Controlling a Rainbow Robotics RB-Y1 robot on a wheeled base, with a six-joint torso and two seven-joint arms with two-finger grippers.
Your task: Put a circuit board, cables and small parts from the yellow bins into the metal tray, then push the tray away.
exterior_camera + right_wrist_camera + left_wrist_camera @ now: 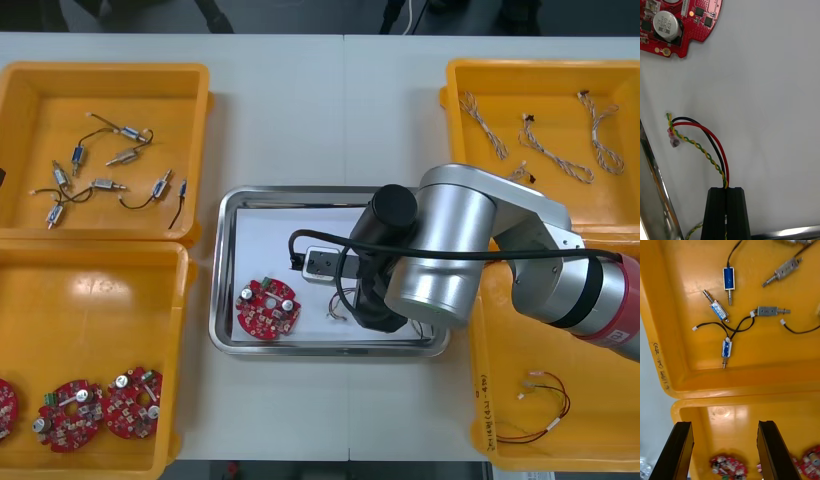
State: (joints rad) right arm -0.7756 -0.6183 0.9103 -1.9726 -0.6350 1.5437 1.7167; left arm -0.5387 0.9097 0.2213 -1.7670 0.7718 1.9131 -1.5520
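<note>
**Cable to be laid low on the tray floor**

The red, black and yellow-green cable (pixel 711 146) is pinched partway along its length between the closed fingers of the right gripper (pixel 727 193). One end, with a small connector, appears to rest on the white floor of the metal tray (pixel 651 187). A clean release is judged to need the fingers parted low, so that the wires are laid flat rather than flung.

In the front view the round red circuit board (pixel 268 308) lies at nine o'clock from the cable and apart from it, with bare floor between them. The tray's rim runs close beside the fingers, so a straight lift is advised.

The left gripper (pixel 724 424), spread wide and empty, is held over the yellow bins (pixel 733 386) on the table's nine o'clock side, near the small metal parts (pixel 726 348).
</note>
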